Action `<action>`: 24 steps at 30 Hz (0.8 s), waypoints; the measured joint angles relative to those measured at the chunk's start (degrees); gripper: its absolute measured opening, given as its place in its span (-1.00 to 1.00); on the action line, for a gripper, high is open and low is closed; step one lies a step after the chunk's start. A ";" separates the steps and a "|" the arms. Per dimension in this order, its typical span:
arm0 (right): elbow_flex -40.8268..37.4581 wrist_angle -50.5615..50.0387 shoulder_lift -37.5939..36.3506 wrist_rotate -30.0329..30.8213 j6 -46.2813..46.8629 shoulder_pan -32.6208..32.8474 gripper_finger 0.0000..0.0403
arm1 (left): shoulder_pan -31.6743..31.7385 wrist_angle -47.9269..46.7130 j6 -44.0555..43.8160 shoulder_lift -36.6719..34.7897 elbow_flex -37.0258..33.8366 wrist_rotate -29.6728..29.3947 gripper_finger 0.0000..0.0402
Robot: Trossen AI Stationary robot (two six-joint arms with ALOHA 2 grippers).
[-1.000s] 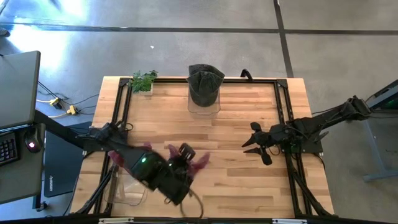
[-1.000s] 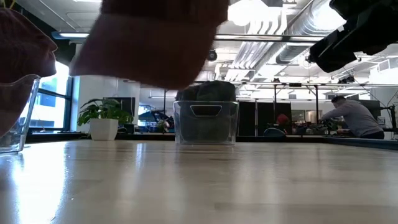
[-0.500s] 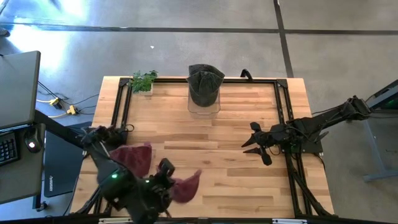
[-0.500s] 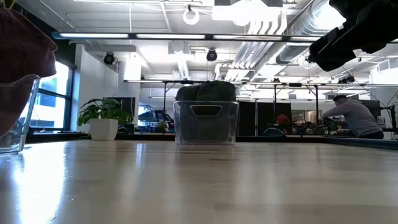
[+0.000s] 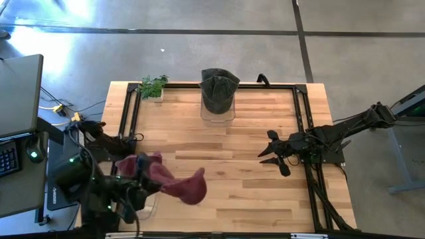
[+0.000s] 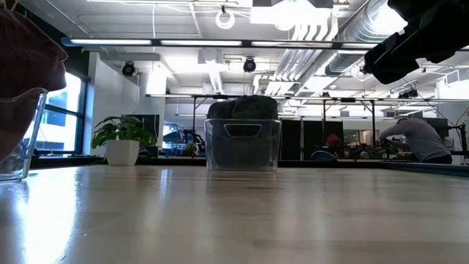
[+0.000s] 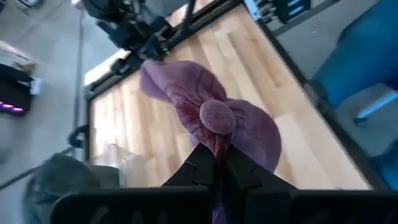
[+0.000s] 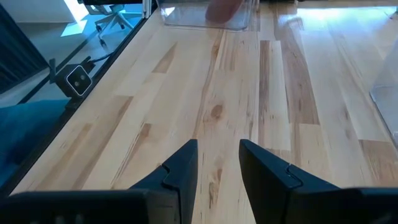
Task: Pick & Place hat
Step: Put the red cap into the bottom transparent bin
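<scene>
A maroon knitted hat [image 5: 174, 180] with a round bobble [image 7: 216, 117] hangs in the air over the table's near left part, held by my left gripper [image 7: 217, 163], which is shut on it. In the low view another maroon hat [image 6: 26, 51] shows in a clear bin [image 6: 20, 136] at the table's left. A third, dark green hat [image 5: 219, 89] sits in a clear bin [image 5: 218, 114] at the far edge. My right gripper [image 5: 274, 154] waits open above the right half of the table, touching nothing. My left gripper pinches the maroon hat between its two fingers [image 7: 200, 168], on the knit just below the bobble [image 7: 217, 140]. The hat is lifted clear of the table and spreads out slack beyond the fingertips; how many layers are caught I cannot tell.
A potted plant [image 5: 153, 86] stands at the far left corner. A black frame [image 5: 302, 126] runs along the table's sides. A desk with a keyboard [image 5: 10, 156] is off the left edge. Bare wood [image 5: 232, 172] lies between the two arms. A person [image 6: 418, 139] works far behind.
My left arm has swung from the middle of the near edge toward the table's near left corner, carrying the maroon hat with it. The hat has stayed lifted and has moved left, out of the low view.
</scene>
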 joint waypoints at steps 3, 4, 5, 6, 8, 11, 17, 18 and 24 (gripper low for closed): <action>0.00 0.00 0.00 0.48 0.00 0.00 -0.43 | 0.00 0.12 -1.47 -1.38 -2.19 1.29 -1.00; 0.00 0.00 0.00 0.88 -0.02 0.00 -0.43 | 0.06 0.15 -2.05 -2.06 -3.57 2.11 -1.00; 0.00 0.00 0.00 1.27 -0.02 0.00 -0.43 | 0.11 0.08 -2.95 -2.81 -5.13 3.00 -1.00; 0.00 0.00 0.00 1.59 -0.02 0.00 -0.43 | 0.11 0.12 -3.99 -3.75 -7.02 3.96 -1.00; 0.00 0.00 0.00 1.92 -0.02 0.00 -0.43 | 0.09 0.15 -6.65 -6.01 -11.46 6.69 -1.00; 0.00 0.01 0.00 1.92 -0.05 0.00 -0.43 | 0.07 0.10 -11.53 -9.67 -19.68 13.48 -1.00; 0.00 1.18 0.02 3.77 -4.38 0.00 -0.43 | 0.09 -0.15 -16.85 -15.84 -30.09 22.52 -1.00; 0.00 1.62 0.02 4.99 -5.15 -0.02 -0.43 | 0.09 -0.08 -17.79 -16.55 -30.10 22.96 -1.00; -0.02 3.04 0.02 9.16 -7.58 -0.27 -0.43 | 0.11 0.14 -19.96 -20.01 -29.26 26.90 -1.00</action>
